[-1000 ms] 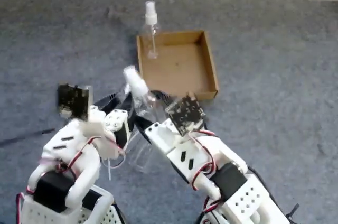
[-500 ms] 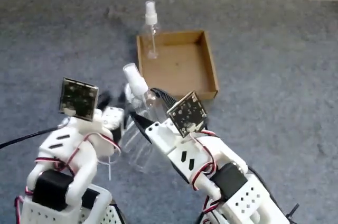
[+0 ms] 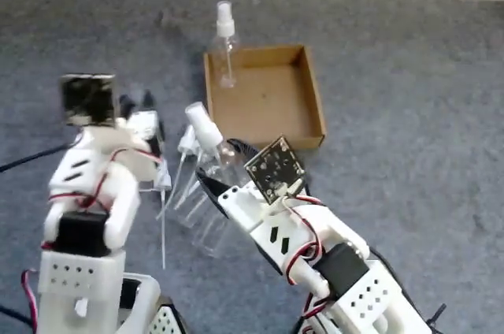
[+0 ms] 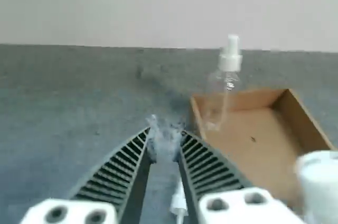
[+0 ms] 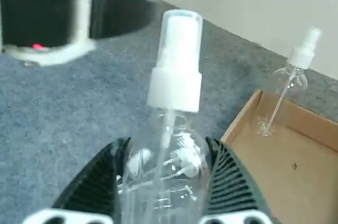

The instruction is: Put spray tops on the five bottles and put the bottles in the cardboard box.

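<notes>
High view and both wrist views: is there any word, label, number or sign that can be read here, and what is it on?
No text can be read in any view.
cardboard box: plain, one small dark speck, no print.
standing bottle: clear, no label.
held bottle: clear, no label.
circuit boards on the wrists: any markings are too small to read.
</notes>
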Tool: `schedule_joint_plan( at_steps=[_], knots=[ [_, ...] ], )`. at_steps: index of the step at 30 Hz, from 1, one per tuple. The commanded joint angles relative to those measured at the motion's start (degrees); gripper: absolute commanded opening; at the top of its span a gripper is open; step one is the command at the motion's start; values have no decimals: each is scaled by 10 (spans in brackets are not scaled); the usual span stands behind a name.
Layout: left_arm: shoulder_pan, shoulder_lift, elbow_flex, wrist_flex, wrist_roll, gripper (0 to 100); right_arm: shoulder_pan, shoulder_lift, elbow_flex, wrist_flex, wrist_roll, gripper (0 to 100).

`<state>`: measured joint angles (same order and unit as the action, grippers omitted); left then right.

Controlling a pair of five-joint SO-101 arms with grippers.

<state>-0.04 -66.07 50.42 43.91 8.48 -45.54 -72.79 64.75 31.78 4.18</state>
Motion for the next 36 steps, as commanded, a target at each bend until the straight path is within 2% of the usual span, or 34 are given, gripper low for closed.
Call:
schedule_joint_plan(
  at_steps=[1,5,12,17,18,22,26,32,36],
  knots=[
    [80,36,-48,-15,-4,5,0,-15,-8,3,7,4],
    [116,26,-43,-8,-44,5,1,-15,3,4,7,4],
    [118,-90,-11,68,-48,5,1,-18,20,3,11,4],
    [65,-163,26,129,-81,5,15,-21,23,1,126,4],
    [50,-173,34,139,-84,5,25,-18,22,0,128,4],
    [30,-190,77,149,-98,5,80,-13,0,-43,68,4],
    [32,-191,112,149,-99,7,111,57,-48,-71,51,4],
    [39,-196,130,151,-97,180,113,229,-165,-103,44,4],
    [72,-196,134,151,-72,194,99,319,-250,-100,-17,4]
  ],
)
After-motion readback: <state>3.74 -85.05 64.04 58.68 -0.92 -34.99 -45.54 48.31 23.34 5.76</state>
